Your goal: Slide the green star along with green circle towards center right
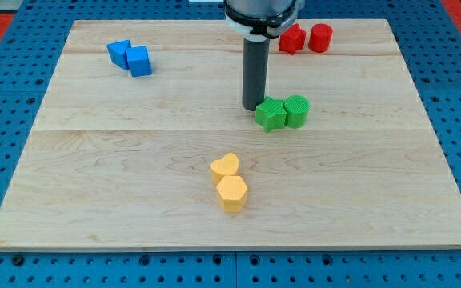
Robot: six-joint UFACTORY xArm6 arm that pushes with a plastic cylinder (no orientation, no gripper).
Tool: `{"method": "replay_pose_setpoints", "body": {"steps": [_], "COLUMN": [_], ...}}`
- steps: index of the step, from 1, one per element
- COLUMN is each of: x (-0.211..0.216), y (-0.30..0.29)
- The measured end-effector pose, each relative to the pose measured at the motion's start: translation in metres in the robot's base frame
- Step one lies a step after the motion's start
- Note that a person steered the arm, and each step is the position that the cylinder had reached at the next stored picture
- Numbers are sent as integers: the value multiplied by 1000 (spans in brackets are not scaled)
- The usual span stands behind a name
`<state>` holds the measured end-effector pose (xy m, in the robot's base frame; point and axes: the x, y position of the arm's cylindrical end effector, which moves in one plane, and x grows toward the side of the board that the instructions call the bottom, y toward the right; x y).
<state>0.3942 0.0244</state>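
Note:
The green star (270,114) and the green circle (296,110) sit touching side by side a little right of the board's middle, the star on the left. My tip (252,106) is down on the board just left of the green star, touching or nearly touching its upper left edge.
Two blue blocks (130,57) lie together at the top left. A red star (292,38) and a red circle (320,38) sit at the top, right of the rod. A yellow heart (226,167) and a yellow hexagon (232,193) lie below centre. The wooden board (94,184) ends in blue pegboard.

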Motion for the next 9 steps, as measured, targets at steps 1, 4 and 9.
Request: {"method": "replay_pose_setpoints", "body": {"steps": [1,4,9], "x": [-2,12,14], "y": [-15,-1,103]}}
